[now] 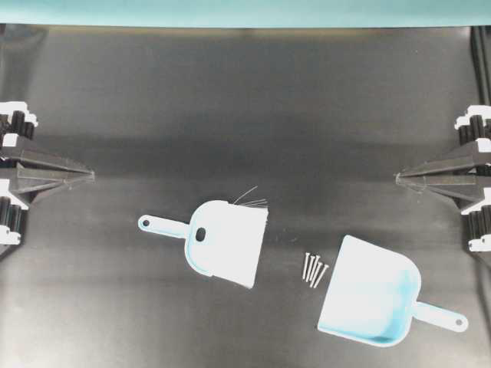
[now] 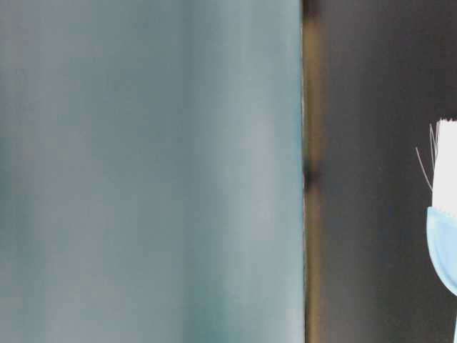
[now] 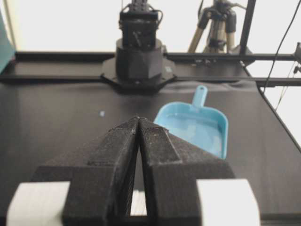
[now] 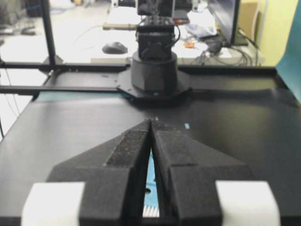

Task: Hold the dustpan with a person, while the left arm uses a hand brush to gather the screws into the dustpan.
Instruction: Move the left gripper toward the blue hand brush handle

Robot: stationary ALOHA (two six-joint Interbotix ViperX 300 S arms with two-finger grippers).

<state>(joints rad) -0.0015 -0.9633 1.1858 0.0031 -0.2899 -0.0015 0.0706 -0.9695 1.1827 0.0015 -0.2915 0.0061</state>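
The light blue hand brush lies flat left of centre, handle to the left and white bristles to the right. Several grey screws lie in a tight bunch just off the mouth of the light blue dustpan, whose handle points to the lower right. My left gripper is shut at the left edge, well away from the brush, holding nothing. My right gripper is shut at the right edge, above the dustpan. No person shows. The left wrist view shows the dustpan beyond the shut fingertips. A sliver of the brush shows through the right gripper.
A black mat covers the table, with a teal strip along the far edge. The opposite arm's base stands at the far side in the left wrist view. The brush head pokes in at the right of the table-level view.
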